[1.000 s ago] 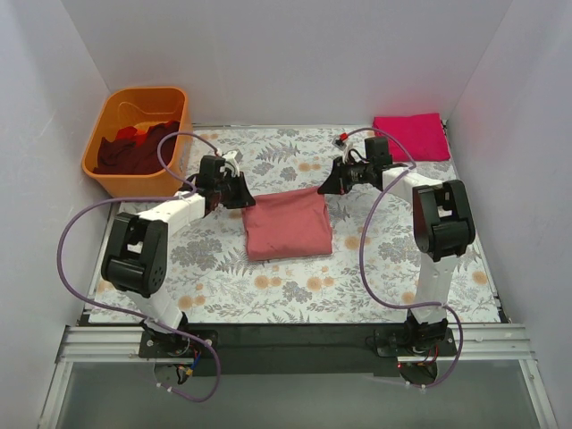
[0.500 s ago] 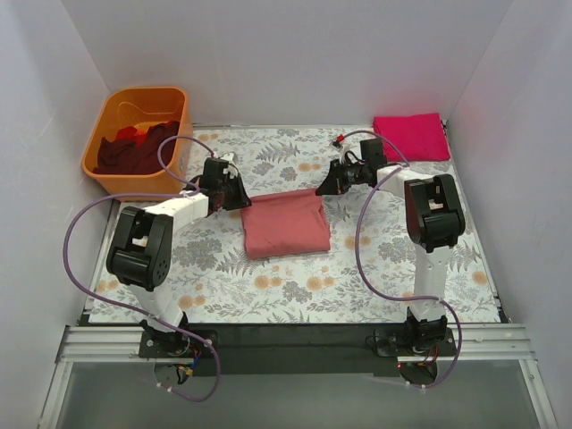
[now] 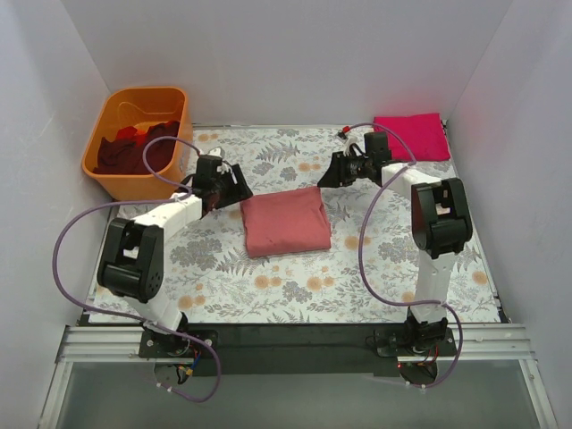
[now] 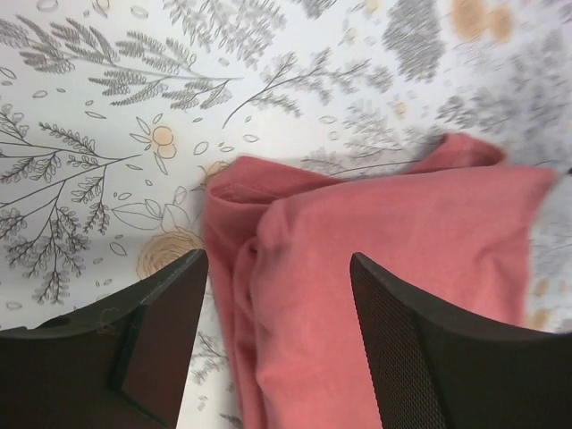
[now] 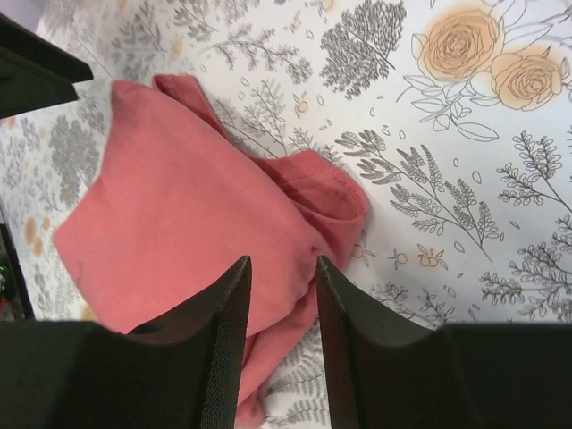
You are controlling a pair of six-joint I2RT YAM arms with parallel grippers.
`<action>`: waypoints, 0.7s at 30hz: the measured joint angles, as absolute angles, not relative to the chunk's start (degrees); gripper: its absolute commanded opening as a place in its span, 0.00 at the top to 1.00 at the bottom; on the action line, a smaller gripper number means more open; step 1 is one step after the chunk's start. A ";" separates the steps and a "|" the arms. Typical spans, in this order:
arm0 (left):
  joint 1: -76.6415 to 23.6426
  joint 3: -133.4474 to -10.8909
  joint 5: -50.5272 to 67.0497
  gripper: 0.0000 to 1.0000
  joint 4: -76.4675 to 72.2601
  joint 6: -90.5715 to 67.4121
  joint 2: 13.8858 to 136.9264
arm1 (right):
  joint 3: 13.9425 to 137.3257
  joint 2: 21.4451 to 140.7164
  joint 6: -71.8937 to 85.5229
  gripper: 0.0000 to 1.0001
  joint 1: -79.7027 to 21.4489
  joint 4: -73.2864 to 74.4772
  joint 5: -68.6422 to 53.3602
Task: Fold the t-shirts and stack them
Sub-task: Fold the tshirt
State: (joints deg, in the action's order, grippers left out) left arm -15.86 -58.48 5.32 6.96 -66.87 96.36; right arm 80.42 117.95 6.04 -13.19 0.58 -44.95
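Two open hands, nothing held: left hand (image 3: 236, 185) and right hand (image 3: 327, 177) sit at the far corners of the folded salmon-pink t-shirt (image 3: 286, 222), mid-frame on the table (image 3: 295, 288). Upper left, the orange tub (image 3: 143, 92) holds dark maroon and red t-shirts (image 3: 134, 150). A folded magenta t-shirt (image 3: 411, 136) lies upper right.

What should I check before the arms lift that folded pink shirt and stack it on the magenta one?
1. Left gripper open, gripping nothing: ok.
2. Right gripper open, gripping nothing: ok.
3. Salmon-pink shirt folded and lying on the table cover between the two grippers: ok.
4. Its edges tidy: not ok, under-layers poke out at the corners in both wrist views.
5. Magenta shirt folded at the far right corner, nothing on top: ok.
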 measured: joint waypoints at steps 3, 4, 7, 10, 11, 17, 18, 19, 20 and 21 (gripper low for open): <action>-16.08 -57.93 4.69 0.38 7.31 -69.76 90.61 | 78.24 113.08 7.90 0.58 -13.26 0.36 -43.29; -16.34 -57.67 4.67 0.40 7.27 -70.81 88.49 | 77.36 111.39 8.78 0.58 -13.28 -0.21 -43.24; -17.58 -56.82 5.87 0.54 5.34 -73.73 84.03 | 74.67 107.39 11.84 0.57 -13.74 -3.55 -44.27; -18.90 -56.07 9.04 0.65 2.13 -76.53 84.71 | 74.11 107.42 15.05 0.58 -14.81 -6.70 -46.92; -19.27 -55.86 10.04 0.66 1.15 -77.23 86.02 | 74.17 108.18 15.86 0.58 -15.40 -7.75 -47.92; -18.39 -55.13 13.91 0.76 -2.87 -81.34 99.24 | 78.52 119.02 20.29 0.59 -18.46 -10.28 -52.80; -17.78 -55.16 14.35 0.76 -3.14 -81.65 101.14 | 79.35 121.19 21.02 0.59 -18.63 -10.61 -53.10; -16.86 -55.29 14.76 0.76 -3.27 -82.08 103.39 | 80.18 123.26 21.61 0.59 -18.61 -10.72 -53.41; -15.92 -55.44 15.14 0.76 -3.29 -82.50 105.54 | 81.17 125.32 22.41 0.59 -18.41 -10.81 -53.58; -15.05 -55.88 16.97 0.76 -3.97 -83.46 107.26 | 82.21 127.26 23.11 0.59 -18.13 -10.96 -53.69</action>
State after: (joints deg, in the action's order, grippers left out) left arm -15.05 -55.88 16.97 -3.97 -83.46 107.26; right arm 82.21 127.26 23.11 -18.13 -10.96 -53.69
